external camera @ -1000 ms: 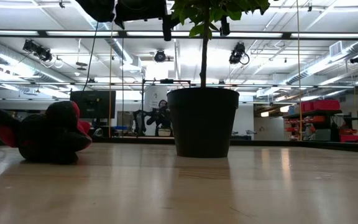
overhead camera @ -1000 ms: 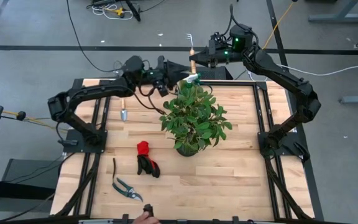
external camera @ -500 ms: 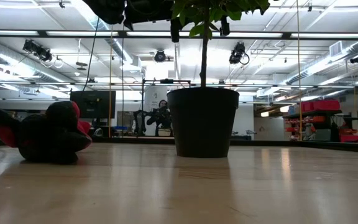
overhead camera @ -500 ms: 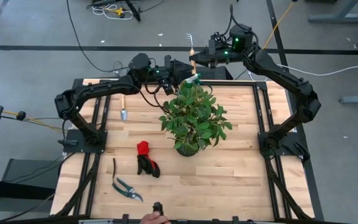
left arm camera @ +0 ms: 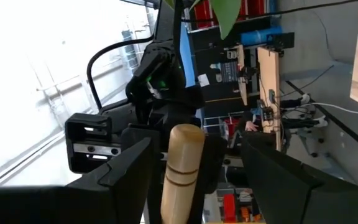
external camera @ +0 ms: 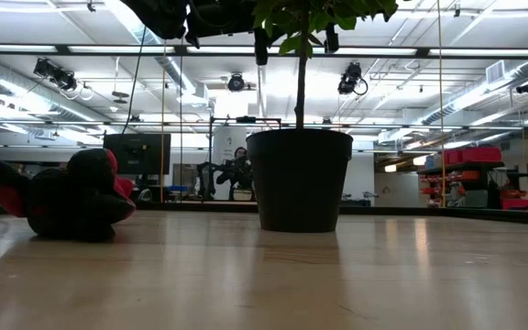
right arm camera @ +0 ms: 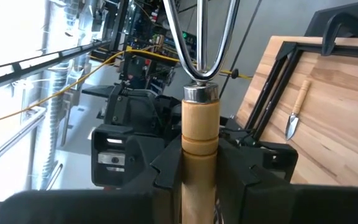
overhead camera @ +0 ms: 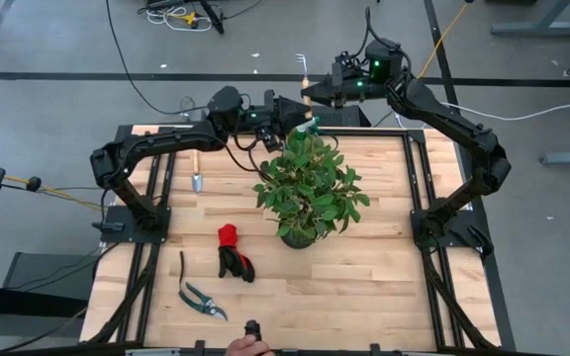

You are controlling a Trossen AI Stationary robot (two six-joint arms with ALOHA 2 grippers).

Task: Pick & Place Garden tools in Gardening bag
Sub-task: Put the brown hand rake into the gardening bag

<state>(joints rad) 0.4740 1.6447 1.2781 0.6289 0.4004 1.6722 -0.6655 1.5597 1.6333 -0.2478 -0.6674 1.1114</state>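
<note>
While the left gripper (overhead camera: 290, 107), spread, has advanced since a second ago, the right gripper (overhead camera: 315, 91) pinches the hand rake (right arm camera: 199, 93), its prongs clear in the high and right wrist views.

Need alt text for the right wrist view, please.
The right hand is shut on a wooden-handled rake whose metal prongs run out of the top of the view. Beyond it are the left arm and a trowel on the table.
</note>
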